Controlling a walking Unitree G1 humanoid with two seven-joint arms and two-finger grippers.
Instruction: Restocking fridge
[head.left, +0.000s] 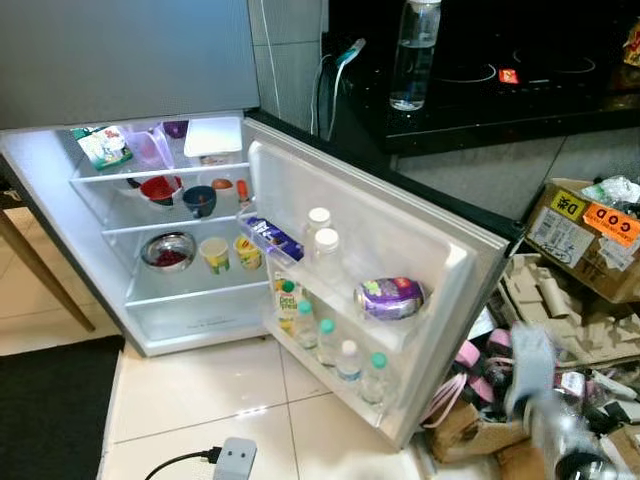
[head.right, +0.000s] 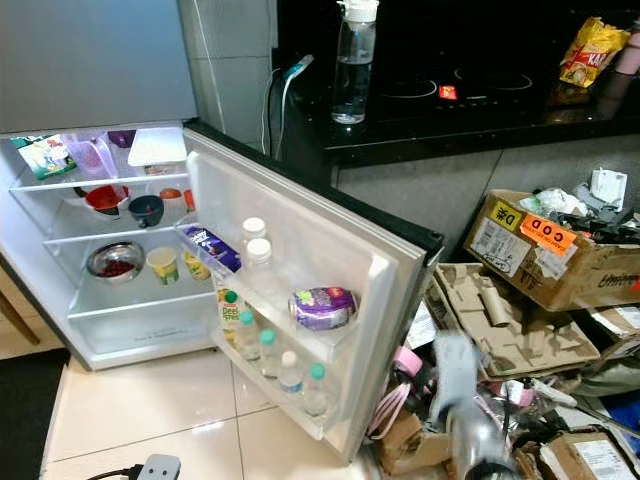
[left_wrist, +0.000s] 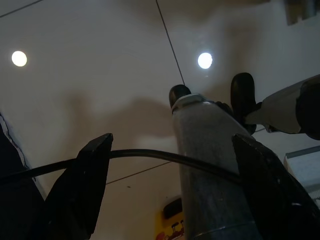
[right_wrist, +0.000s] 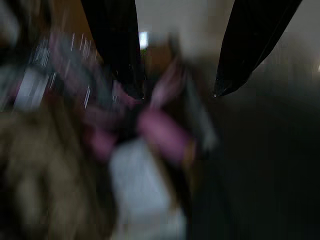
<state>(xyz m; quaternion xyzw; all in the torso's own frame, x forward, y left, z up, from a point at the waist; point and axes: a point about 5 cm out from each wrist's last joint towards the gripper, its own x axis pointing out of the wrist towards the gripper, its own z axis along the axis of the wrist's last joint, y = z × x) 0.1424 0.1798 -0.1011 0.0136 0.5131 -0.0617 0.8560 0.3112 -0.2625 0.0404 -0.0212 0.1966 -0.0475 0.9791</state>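
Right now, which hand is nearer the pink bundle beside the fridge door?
Right. The right hand, open, hangs just above the pink bundle, fingers aimed at it. The left hand, open, points at a pale tiled surface, away from the bundle.

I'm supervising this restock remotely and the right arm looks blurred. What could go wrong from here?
The right gripper, jaws open, is moving fast over the clutter pile beside the fridge door; it could snag the pink straps or bump the door. A jolt might topple the bottles on the door shelf.
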